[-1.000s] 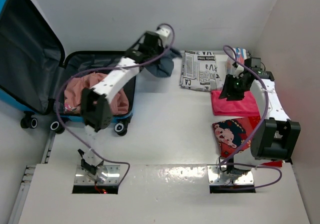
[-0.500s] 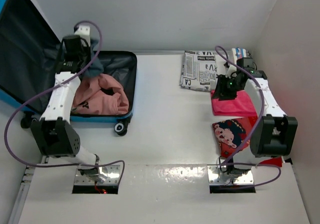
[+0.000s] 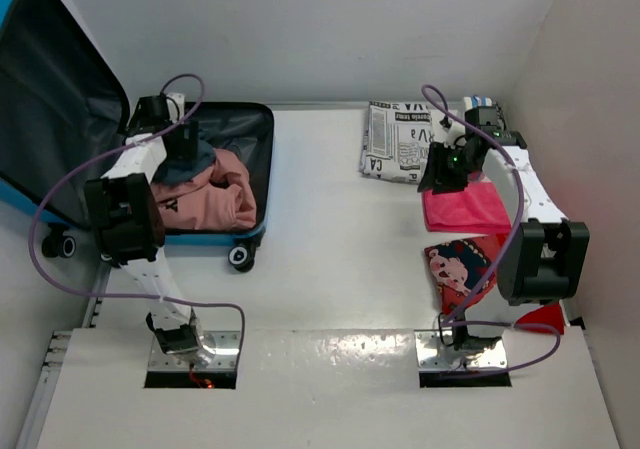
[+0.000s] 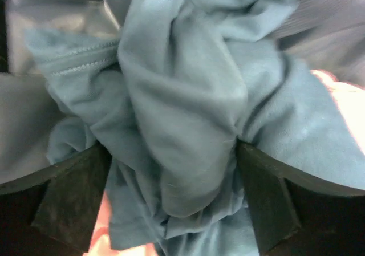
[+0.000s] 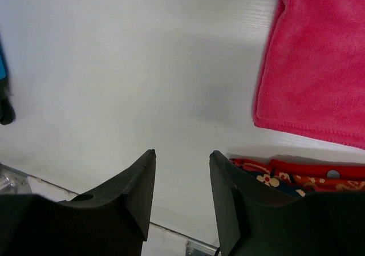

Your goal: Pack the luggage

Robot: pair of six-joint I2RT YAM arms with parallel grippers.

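**Blue-grey garment released over the open luggage**

Bright blue, the luggage lies open at 10 o'clock on the table. Its long axis runs from 6 to 12, with the wheel end pointing to 6, toward the arm bases. The lid is swung out to 9 and leans up there, its dark lining facing the camera. A pink garment fills the near part of the lower shell.

The left gripper is inside that shell, toward its 12 o'clock end. Its jaws are opening around a bunched blue-grey garment, which bulges out between and above both fingers in the wrist view.

The right gripper hangs at 2 o'clock over bare table, jaws parted with nothing between them. A pink towel lies just beside it. A red patterned cloth lies toward 4, and a newsprint-patterned cloth toward 1.
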